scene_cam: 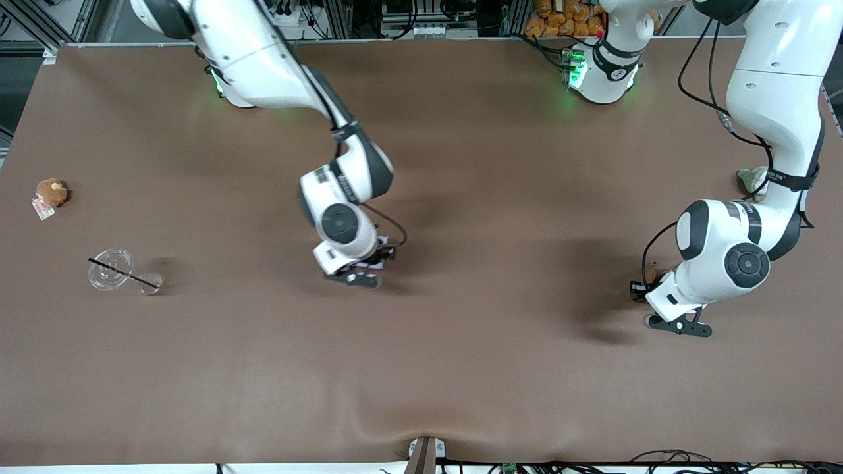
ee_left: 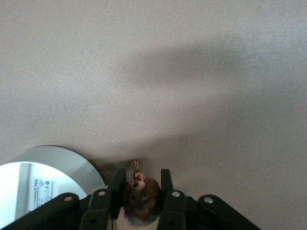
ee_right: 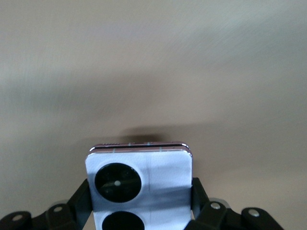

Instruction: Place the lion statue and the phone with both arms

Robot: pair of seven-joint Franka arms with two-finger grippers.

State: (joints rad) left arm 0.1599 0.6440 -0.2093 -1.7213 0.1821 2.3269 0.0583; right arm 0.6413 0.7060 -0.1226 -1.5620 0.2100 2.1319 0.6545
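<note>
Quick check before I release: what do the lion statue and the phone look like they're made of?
Lion statue, clamped in the left gripper: seemingly hard moulded resin or ceramic, painted matte brown with small painted face details; which one, the look leaves open.
Phone, clamped in the right gripper: smooth lavender shell, probably glass or plastic, with glossy black camera circles and a shiny metal-looking edge along the fold.

- A robotics lab is indicated: two white Franka arms are mounted at 12 o'clock of a wide brown surface point(scene_cam: 461, 368).
- Aluminium framing, cabling and electronics are seen along the 12 o'clock edge.
- Loose cables are seen at 6 o'clock.
</note>
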